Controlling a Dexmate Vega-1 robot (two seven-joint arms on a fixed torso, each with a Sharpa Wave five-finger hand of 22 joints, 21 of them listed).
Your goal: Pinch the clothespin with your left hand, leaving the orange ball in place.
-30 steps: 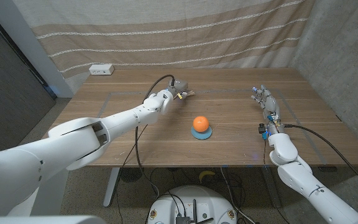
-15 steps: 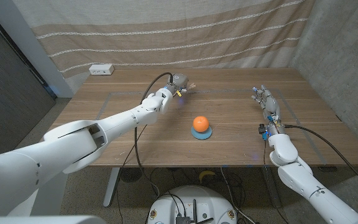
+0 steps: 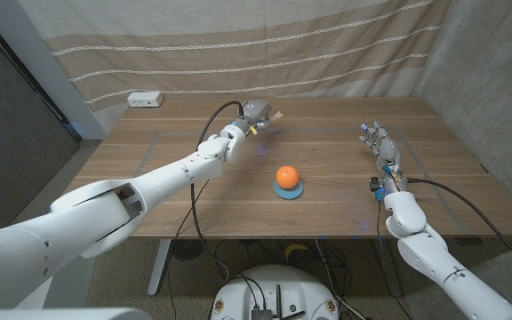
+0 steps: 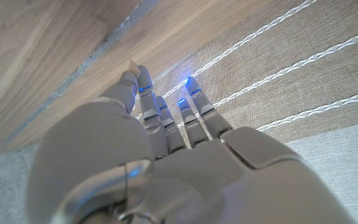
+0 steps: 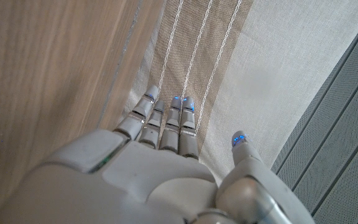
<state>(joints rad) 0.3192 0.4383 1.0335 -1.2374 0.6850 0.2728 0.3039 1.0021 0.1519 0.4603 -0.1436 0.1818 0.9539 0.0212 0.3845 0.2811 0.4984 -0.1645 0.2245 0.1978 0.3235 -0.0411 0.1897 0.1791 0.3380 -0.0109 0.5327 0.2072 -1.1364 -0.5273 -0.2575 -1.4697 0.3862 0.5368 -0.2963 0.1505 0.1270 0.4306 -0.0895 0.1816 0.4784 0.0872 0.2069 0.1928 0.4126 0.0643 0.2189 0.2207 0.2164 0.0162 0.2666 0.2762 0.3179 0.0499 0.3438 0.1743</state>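
Now clothespin (image 3: pixel 275 116) pinched in left hand (image 3: pixel 254 116) fingers (image 4: pixel 143 85).

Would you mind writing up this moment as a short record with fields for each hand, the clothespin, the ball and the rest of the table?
left hand: left hand raised over the far middle of the table, holds the clothespin
clothespin: clothespin sticks out from the fingers, off the table
orange ball: orange ball sits on a blue base, apart from both hands
right hand: right hand at the table's right side, fingers apart, holds nothing
other: white power strip at the far left edge of the wooden table
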